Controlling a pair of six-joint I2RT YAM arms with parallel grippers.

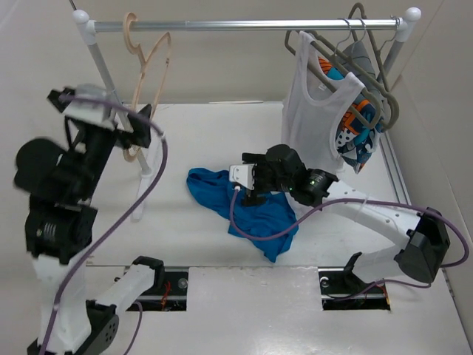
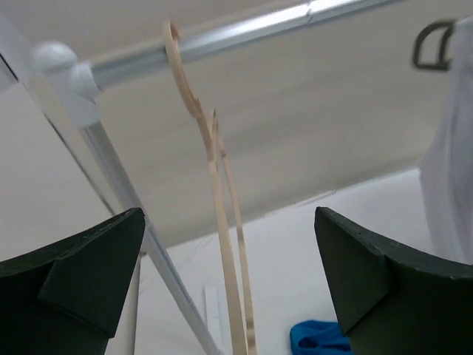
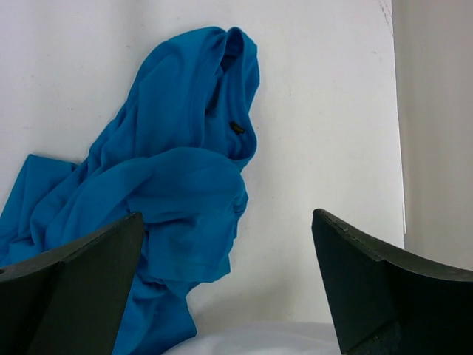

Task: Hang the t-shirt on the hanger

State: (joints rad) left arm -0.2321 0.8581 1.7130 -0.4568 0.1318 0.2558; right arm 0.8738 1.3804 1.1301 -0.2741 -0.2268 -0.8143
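Observation:
The bright blue t-shirt (image 1: 238, 205) lies crumpled on the white table, mid-frame; it fills the left of the right wrist view (image 3: 162, 185) and shows as a corner in the left wrist view (image 2: 318, 336). The beige hanger (image 1: 150, 74) hangs by its hook from the rail at the left, seen edge-on in the left wrist view (image 2: 222, 222). My left gripper (image 1: 140, 122) is open, raised, with the hanger's lower part between its fingers, not touching. My right gripper (image 1: 247, 185) is open and empty well above the middle of the t-shirt's back edge.
A silver rail (image 1: 244, 25) on white posts spans the back. At its right hang a white tank top (image 1: 314, 111), an orange-and-blue patterned garment (image 1: 358, 129) and grey hangers (image 1: 366, 52). The left post (image 2: 111, 170) slants close to my left gripper.

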